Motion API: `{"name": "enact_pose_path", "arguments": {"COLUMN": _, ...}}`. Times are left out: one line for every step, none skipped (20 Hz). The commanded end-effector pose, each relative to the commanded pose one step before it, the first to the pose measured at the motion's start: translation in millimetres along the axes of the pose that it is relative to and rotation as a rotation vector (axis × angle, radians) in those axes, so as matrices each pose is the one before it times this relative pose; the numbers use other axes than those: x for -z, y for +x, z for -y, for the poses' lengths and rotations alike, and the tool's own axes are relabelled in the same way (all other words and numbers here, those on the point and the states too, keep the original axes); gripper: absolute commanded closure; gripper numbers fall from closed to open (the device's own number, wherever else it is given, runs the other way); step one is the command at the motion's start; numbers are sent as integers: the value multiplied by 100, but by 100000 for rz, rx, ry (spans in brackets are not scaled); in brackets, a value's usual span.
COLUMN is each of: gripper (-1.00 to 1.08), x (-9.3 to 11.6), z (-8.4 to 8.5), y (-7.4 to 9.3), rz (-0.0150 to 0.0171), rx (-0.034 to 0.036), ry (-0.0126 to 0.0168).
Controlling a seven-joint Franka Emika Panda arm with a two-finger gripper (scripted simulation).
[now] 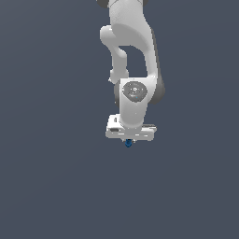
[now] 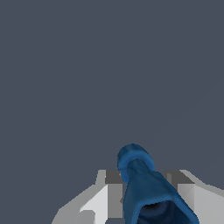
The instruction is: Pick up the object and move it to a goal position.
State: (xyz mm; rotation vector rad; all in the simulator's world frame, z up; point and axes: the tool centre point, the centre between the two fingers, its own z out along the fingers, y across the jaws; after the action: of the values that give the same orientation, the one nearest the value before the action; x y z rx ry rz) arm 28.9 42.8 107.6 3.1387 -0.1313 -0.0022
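Setting: a simulated space, not a real room. All around my white arm [image 1: 135, 70] I see one flat, even slate-grey field in both views. Surfaces are smooth, rendered and untextured. Nothing in it marks a home, lab or shop.

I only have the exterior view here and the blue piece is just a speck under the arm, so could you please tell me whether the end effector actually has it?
Observer: Yes. In the wrist view the blue piece sits between the two fingers of the end effector, which are shut on it.
Operator: Thank you. Can you make out its shape?
Observer: It is roughly a tube, with a rounded collar at the far end and a dark hollow at the near end.
Operator: Is anything else near it?
Observer: No, the wrist view shows only plain grey background beyond it.
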Motion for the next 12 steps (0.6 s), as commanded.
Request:
{"name": "enact_pose_path", "arguments": {"gripper": 108, "x": 1861, "z": -1422, "y": -966, "rz": -119, "rx": -86, "ry": 3}}
{"name": "enact_pose_path", "arguments": {"gripper": 108, "x": 759, "z": -571, "y": -404, "rz": 0, "rx": 0, "ry": 0}}
{"name": "enact_pose_path", "arguments": {"gripper": 108, "x": 767, "z": -576, "y": -407, "rz": 0, "rx": 0, "ry": 0}}
{"name": "enact_pose_path", "arguments": {"gripper": 108, "x": 776, "z": -581, "y": -410, "rz": 0, "rx": 0, "ry": 0}}
{"name": "enact_pose_path", "arguments": {"gripper": 108, "x": 784, "z": -586, "y": -413, "rz": 0, "rx": 0, "ry": 0}}
{"name": "enact_pose_path", "arguments": {"gripper": 108, "x": 801, "z": -601, "y": -417, "rz": -5, "rx": 2, "ry": 69}}
{"name": "enact_pose_path", "arguments": {"gripper": 108, "x": 804, "z": -598, "y": -419, "rz": 0, "rx": 0, "ry": 0}}
{"name": "enact_pose_path", "arguments": {"gripper": 108, "x": 815, "z": -605, "y": -423, "rz": 0, "rx": 0, "ry": 0}}
{"name": "enact_pose_path", "arguments": {"gripper": 108, "x": 826, "z": -612, "y": -426, "rz": 0, "rx": 0, "ry": 0}}
{"name": "enact_pose_path", "arguments": {"gripper": 108, "x": 842, "z": -637, "y": -430, "rz": -1, "rx": -6, "ry": 69}}
{"name": "enact_pose_path", "arguments": {"gripper": 108, "x": 853, "z": -628, "y": -434, "rz": 0, "rx": 0, "ry": 0}}
{"name": "enact_pose_path", "arguments": {"gripper": 108, "x": 868, "z": -638, "y": -439, "rz": 0, "rx": 0, "ry": 0}}
